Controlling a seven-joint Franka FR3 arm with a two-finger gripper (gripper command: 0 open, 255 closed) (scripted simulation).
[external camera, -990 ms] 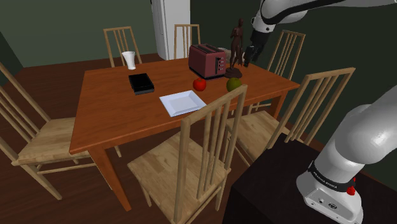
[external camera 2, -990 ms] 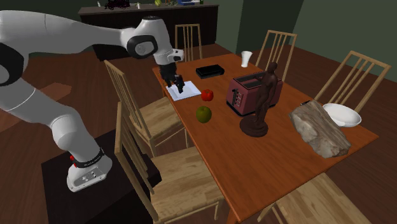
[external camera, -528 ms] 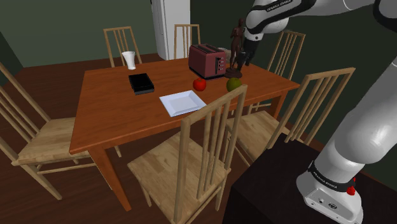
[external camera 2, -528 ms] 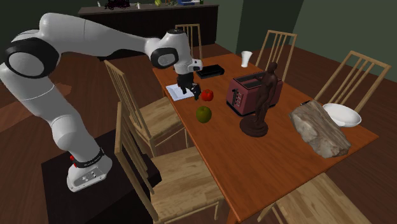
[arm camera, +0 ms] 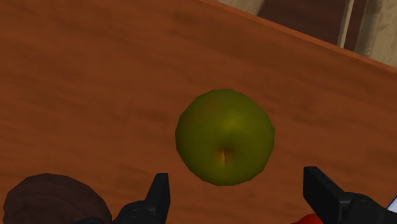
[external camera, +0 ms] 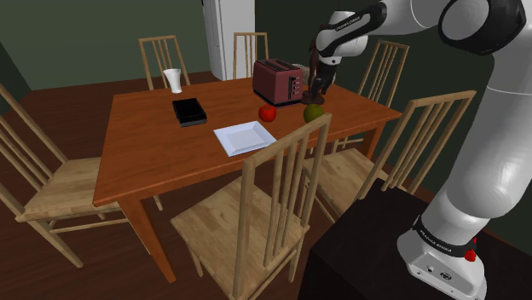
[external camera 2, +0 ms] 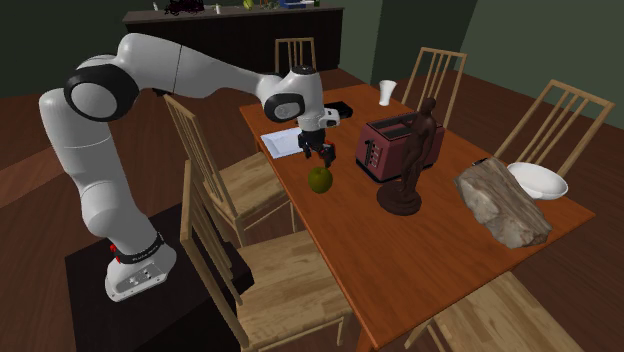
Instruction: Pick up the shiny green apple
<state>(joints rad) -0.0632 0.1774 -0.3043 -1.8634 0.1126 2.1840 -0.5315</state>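
Observation:
A green apple (external camera: 314, 112) (external camera 2: 320, 179) (arm camera: 224, 137) with a brownish tinge lies on the wooden table (external camera: 153, 145) (external camera 2: 440, 240) near its edge. My black gripper (external camera: 320, 88) (external camera 2: 322, 153) (arm camera: 238, 197) hangs just above the apple, open. In the wrist view both fingers (arm camera: 158, 197) stand wide apart, and the apple lies ahead of them, untouched. A red apple (external camera: 268, 112) sits close by on the table; a sliver of it (arm camera: 312, 218) shows by one finger.
Near the green apple stand a dark red toaster (external camera: 277, 81) (external camera 2: 383, 148) and a brown figurine (external camera 2: 410, 160), its base (arm camera: 54, 200) close to one finger. Further off are a white plate (external camera: 245, 136), black box (external camera: 189, 112), white cup (external camera: 173, 80), rock (external camera 2: 500, 203), bowl (external camera 2: 540, 180). Wooden chairs (external camera: 273, 204) line the table.
The arm has reached out over the table and come down, bringing the gripper from higher up on my side to just above the green apple. The objects have not moved.

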